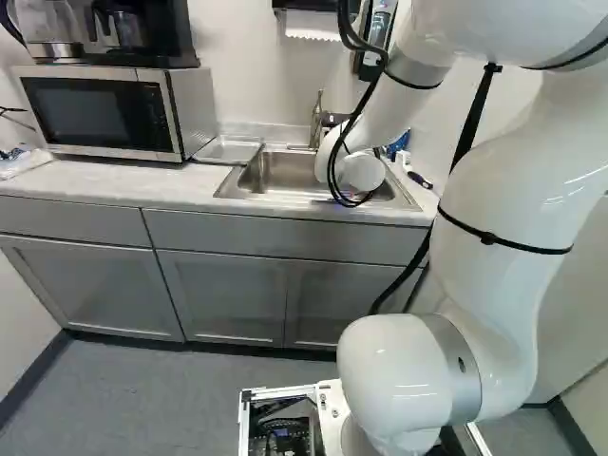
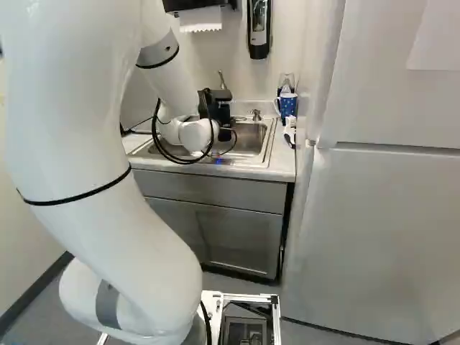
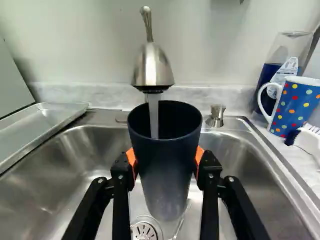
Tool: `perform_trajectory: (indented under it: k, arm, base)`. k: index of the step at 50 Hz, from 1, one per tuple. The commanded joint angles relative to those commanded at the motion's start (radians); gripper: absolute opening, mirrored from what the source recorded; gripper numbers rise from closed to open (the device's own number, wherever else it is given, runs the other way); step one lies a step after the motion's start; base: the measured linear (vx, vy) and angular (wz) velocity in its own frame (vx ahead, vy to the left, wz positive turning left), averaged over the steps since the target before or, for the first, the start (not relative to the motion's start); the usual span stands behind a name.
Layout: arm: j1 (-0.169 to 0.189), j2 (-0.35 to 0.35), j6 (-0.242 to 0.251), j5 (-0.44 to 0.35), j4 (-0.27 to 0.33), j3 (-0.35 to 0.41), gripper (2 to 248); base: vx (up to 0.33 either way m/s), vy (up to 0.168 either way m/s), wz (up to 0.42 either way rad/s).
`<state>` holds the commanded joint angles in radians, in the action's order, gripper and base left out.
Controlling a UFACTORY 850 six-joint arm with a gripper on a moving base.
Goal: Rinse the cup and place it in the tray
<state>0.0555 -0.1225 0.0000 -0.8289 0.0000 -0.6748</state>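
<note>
The rinse looks to be the step in hand: water (image 3: 153,117) runs from the faucet (image 3: 151,70) into the dark cup (image 3: 165,175), which is mouth up over the sink (image 3: 75,150). The gripper (image 3: 165,157) grasps the cup by its sides, 1 orange pad (image 3: 131,159) at each. How full the cup is, I cannot tell.

The next move probably calls for tipping the cup over the sink to empty it, clear of the spout, then lifting it over the left rim to the tray (image 3: 50,121). The tray lies on the counter (image 1: 104,183), just left of the sink. Wet walls could make the cup slip during the tilt, so a firm hold and slow turn would suit.

The arm (image 1: 508,218) rises from its base joint, arches high and comes down at the far side to the sink, its wrist low over the basin and the gripper reaching towards the faucet.
</note>
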Motion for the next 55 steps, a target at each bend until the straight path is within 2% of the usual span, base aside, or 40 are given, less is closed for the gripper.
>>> perform_trajectory:
  k: [55]
  arm:
    - [0.000, 0.000, 0.000, 0.000, 0.000, 0.000, 125]
  base:
    - [0.000, 0.000, 0.000]
